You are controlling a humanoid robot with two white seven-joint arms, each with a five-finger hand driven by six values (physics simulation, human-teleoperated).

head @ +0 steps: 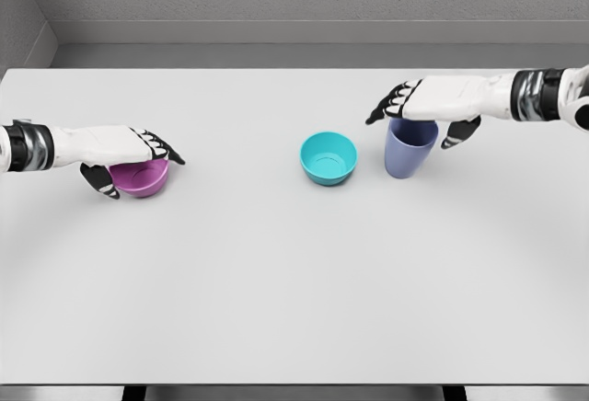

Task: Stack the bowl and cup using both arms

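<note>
A purple bowl [141,178] stands on the white table [276,281] at the left. My left hand [143,171] lies over it, fingers stretched across the rim and thumb [99,180] down by its left wall, hiding the bowl's top. It is not closed on the bowl. A teal bowl [328,158] sits upright in the middle, untouched. Just right of it is a blue-grey cup [405,154], also upright. My right hand [410,131] hovers over the cup's mouth, fingers spread to the left and thumb [457,134] hanging on the right, without gripping it.
The table's far edge meets a grey wall behind the objects. Wide bare tabletop stretches in front of the bowls and the cup toward the near edge.
</note>
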